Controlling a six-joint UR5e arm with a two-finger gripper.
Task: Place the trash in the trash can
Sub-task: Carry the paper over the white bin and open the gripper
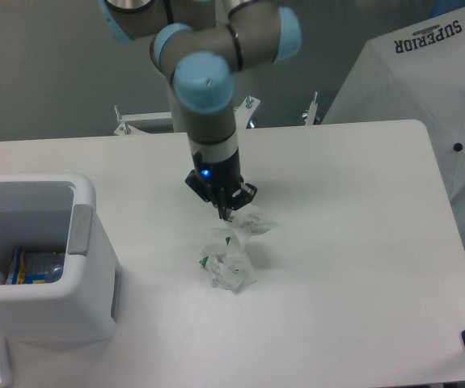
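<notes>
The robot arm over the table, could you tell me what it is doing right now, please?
The arm has its claw closed on the upper of two crumpled wrappers and is holding it above the middle of the white table. The second wrapper lies just below it, untouched. The trash can stands at the left edge, with a blue and yellow packet inside.

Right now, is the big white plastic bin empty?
No. The white bin already holds a blue-and-yellow packet at its bottom.
</notes>
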